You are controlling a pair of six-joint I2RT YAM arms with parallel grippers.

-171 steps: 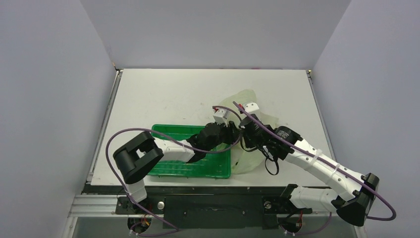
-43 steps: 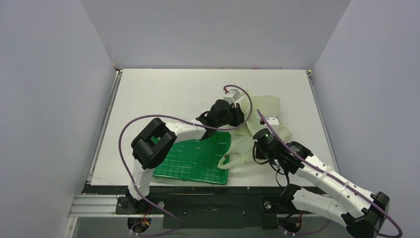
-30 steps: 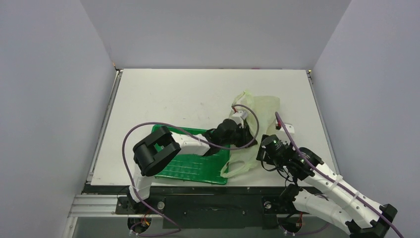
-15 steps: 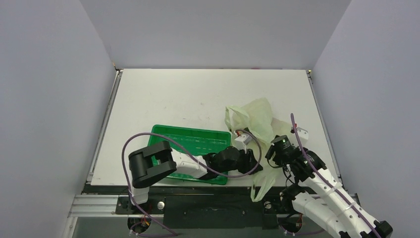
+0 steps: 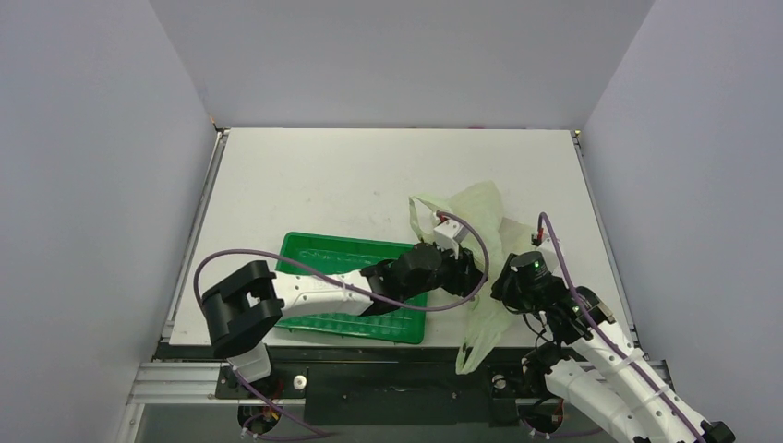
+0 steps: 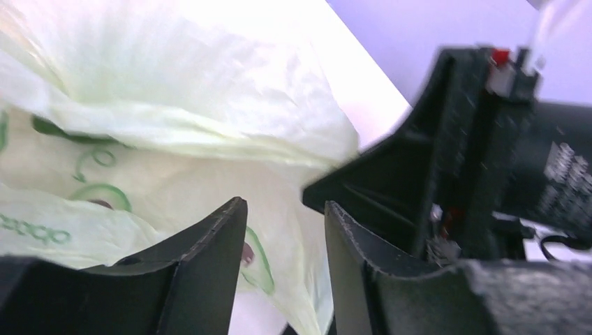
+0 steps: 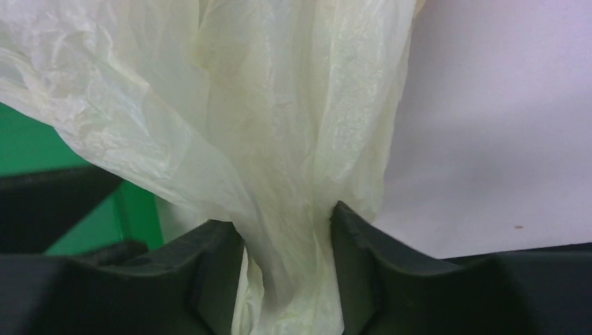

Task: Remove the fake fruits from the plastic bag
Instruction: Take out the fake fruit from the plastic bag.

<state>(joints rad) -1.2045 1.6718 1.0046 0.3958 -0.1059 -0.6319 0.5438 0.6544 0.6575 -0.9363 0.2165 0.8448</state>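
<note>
The plastic bag [image 5: 473,217], pale yellowish-green and crinkled, lies to the right of the tray, and its lower end [image 5: 469,353] droops over the table's near edge. No fake fruits show in any view. My right gripper [image 5: 499,293] is closing on a bunched neck of the bag [image 7: 279,105], with the film pressed against both fingers of the right gripper [image 7: 286,216]. My left gripper [image 5: 471,275] sits just left of it. In the left wrist view the left gripper [image 6: 285,206] has its jaws apart, with printed bag film [image 6: 174,91] lying beyond the gap.
A rigid green tray [image 5: 351,242] stands left of the bag near the front edge, and the left forearm lies across it. Its corner [image 7: 28,146] shows in the right wrist view. The right gripper's black body [image 6: 482,139] is close beside the left fingers.
The left gripper has moved up and its jaws have spread. The right gripper has shifted right and is closing on the bag's neck. The bag's end still hangs over the edge.
</note>
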